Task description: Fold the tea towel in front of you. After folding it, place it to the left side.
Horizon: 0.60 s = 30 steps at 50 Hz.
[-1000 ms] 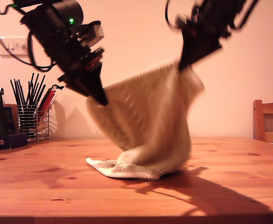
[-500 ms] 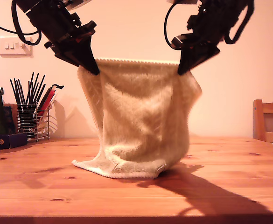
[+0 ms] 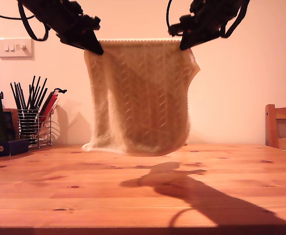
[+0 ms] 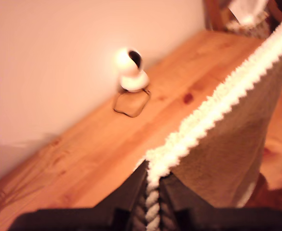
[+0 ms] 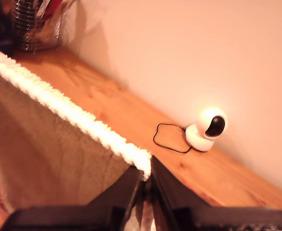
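- Shut tight on the corded hem, my first gripper [image 3: 97, 48] pinches one upper corner of the tea towel [image 3: 140, 98] at the exterior view's left.
- My second gripper [image 3: 184, 46] clamps the other upper corner, at the exterior view's right.
- The towel hangs flat between them above the table [image 3: 231, 166]. Its lower edge is very near the wood; we cannot tell if it touches.
- We judge this to be the lift before the fold. To do it well, we should hold both corners level and the hem stretched, then lay the cloth down evenly without twisting it.
- The wire basket [image 3: 44, 132] at the exterior view's left holds dark pens [image 3: 28, 95], standing upright, well apart from the towel.
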Motion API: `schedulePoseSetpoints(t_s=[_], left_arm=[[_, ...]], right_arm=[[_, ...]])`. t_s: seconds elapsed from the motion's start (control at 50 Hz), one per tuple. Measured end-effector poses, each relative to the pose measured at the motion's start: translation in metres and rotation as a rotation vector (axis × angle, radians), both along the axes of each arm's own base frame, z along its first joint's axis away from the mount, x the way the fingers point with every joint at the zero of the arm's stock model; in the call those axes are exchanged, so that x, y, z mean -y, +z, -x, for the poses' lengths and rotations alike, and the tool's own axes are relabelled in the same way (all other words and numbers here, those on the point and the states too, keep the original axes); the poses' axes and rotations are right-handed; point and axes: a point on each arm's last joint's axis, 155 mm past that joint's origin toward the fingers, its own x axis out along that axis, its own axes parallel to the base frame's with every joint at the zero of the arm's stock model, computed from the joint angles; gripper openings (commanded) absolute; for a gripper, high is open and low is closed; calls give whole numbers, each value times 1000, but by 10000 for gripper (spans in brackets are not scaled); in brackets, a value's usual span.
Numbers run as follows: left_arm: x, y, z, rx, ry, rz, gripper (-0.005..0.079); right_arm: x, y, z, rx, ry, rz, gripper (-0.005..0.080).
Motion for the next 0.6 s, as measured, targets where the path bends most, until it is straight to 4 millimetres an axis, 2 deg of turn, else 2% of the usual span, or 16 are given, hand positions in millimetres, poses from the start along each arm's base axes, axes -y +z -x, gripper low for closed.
schedulePoseSetpoints(t_s=[0.06, 0.14, 0.3, 0.36, 0.46, 0.6], left_arm=[[1, -15, -3, -33, 0, -11, -21], [2, -41, -4, -100, -3, -32, -21], [0, -86, 1, -213, -8, -60, -21], [-4, -101, 7, -255, 0, -65, -21], [-11, -126, 21, -345, 12, -73, -21], [-16, -154, 43, -437, 25, -60, -21]], right_arm=[[0, -16, 0, -48, 1, 21, -13], [-1, -47, 2, -145, 3, 36, -13], [-4, -105, 3, -307, 8, 43, -13], [-7, -116, 8, -352, 24, 38, -13], [-11, -122, 17, -396, 51, 33, -13], [-10, -144, 40, -522, 74, 50, -13]])
